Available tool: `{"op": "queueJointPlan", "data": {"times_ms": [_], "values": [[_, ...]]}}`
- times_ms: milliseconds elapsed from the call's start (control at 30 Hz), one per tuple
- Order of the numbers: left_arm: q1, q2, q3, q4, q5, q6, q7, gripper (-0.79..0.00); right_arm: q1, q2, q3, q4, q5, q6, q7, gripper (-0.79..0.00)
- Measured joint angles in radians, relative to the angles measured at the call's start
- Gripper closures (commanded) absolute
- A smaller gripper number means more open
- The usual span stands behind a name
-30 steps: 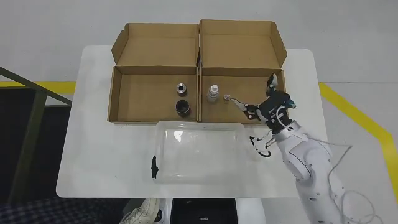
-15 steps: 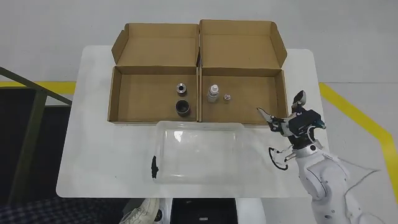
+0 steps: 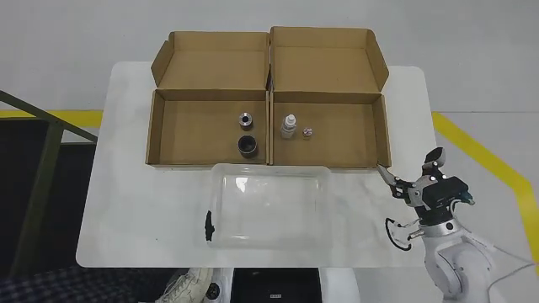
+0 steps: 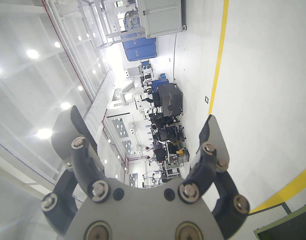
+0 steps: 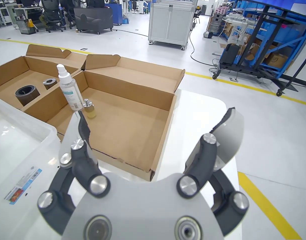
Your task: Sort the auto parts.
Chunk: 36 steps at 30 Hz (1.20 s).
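Over the near right part of the table (image 3: 126,185), just beside the right cardboard box (image 3: 345,139), the right gripper (image 3: 408,163) hangs with its fingers spread wide and nothing between them. Inside that box a spray bottle (image 3: 289,124) stands upright with a small brass fitting (image 3: 307,132) just beside it. The left cardboard box (image 3: 189,135) holds a dark ring (image 3: 248,145) and a silver bushing (image 3: 243,119). A clear tub (image 3: 269,219) sits in front of both boxes, a small black part (image 3: 208,225) at its left edge. The left gripper (image 4: 143,113) is also spread and empty, pointing out at the room.
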<state>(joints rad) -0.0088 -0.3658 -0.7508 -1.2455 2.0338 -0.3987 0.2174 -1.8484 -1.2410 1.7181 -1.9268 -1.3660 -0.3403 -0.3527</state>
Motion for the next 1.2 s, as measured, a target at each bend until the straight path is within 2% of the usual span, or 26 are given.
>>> {"op": "queueJointPlan", "data": {"times_ms": [1200], "values": [[0.0, 0.0, 0.0, 0.0, 0.0, 0.0, 0.0, -0.785, 0.0, 0.0, -0.004, 0.022, 0.003, 0.007, -0.025, -0.785]]}}
